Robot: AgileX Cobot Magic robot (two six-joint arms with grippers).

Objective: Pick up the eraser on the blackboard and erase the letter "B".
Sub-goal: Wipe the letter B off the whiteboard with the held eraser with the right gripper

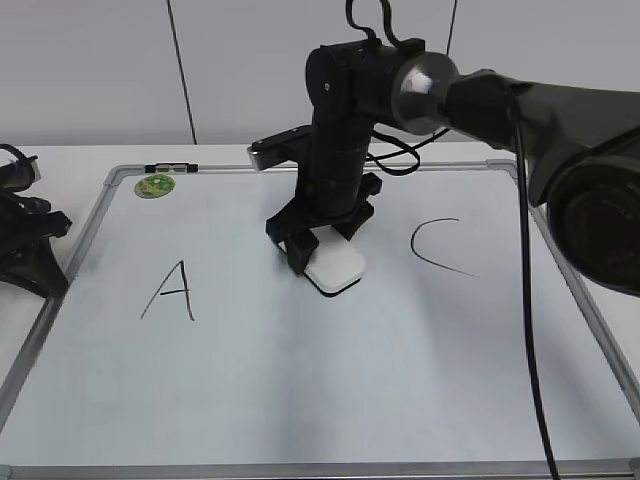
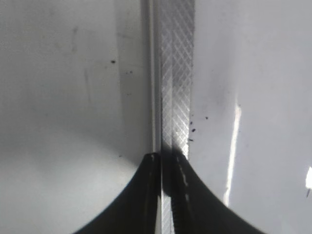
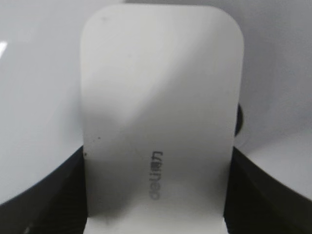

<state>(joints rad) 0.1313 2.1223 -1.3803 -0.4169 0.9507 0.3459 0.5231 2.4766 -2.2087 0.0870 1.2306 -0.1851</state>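
Pale grey wall point(image 1: 90, 70) behind, split by dark vertical seams. White table point(image 1: 70, 160) below, evenly lit.

Letter "B" unseen, perhaps hidden beneath the eraser point(image 1: 335, 269).

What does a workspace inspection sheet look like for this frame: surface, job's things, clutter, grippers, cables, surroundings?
Surface: whiteboard, a white board with a grey frame, lying flat on a white table.
Job's things: eraser on the board between letter A and letter C; no letter "B" visible, the spot under the eraser and gripper is hidden.
Clutter: round green magnet near the board's far left corner.
Grippers: right gripper shut on the eraser, fingers on both its sides in the right wrist view; left gripper parked over the board's left frame, jaws look together.
Cables: black cable hanging along the right arm across the board.
Surroundings: plain grey wall.
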